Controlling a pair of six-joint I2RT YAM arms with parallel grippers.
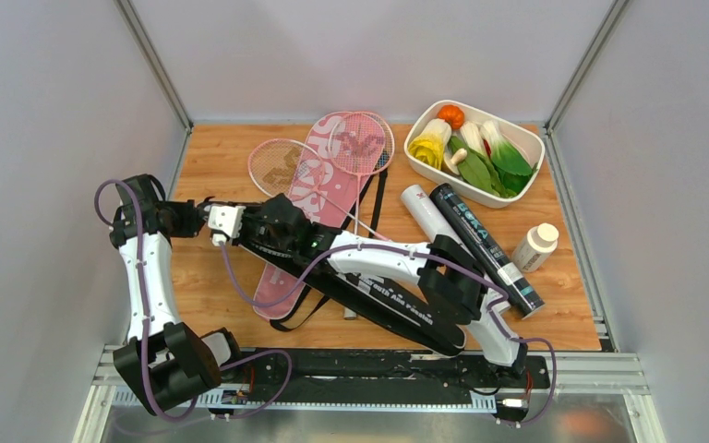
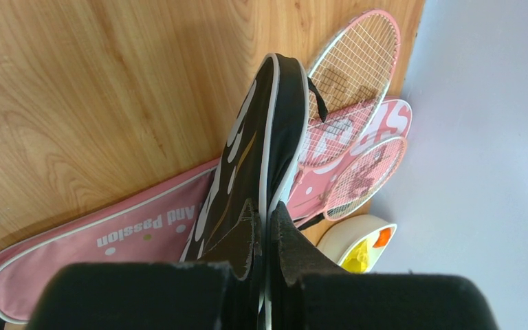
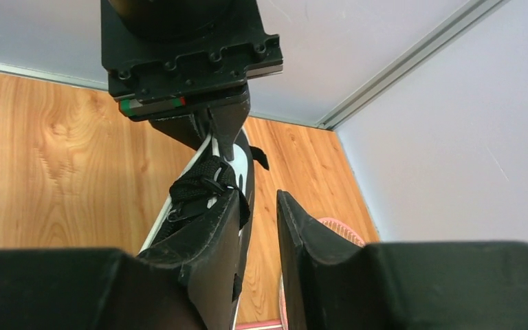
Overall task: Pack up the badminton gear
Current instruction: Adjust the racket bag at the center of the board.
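Note:
My left gripper [image 2: 268, 214] is shut on the rim of a black racket cover [image 2: 265, 130], holding its head end up off the table. This black cover [image 1: 383, 300] runs back toward the right arm's base. My right gripper [image 3: 258, 196] faces the left one, jaws parted, with the cover's rim and black strap [image 3: 203, 182] against its left finger [image 3: 213, 234]. Under them lies a pink cover [image 1: 309, 189] with two pink rackets [image 1: 282, 164] [image 1: 362, 140] resting on it. A white tube [image 1: 425, 210] and a black tube [image 1: 482, 245] lie to the right.
A white bowl of toy vegetables [image 1: 533, 140] stands at the back right corner, and a small white bottle [image 1: 535, 247] stands beside the black tube. Grey walls close in the table on the left, back and right.

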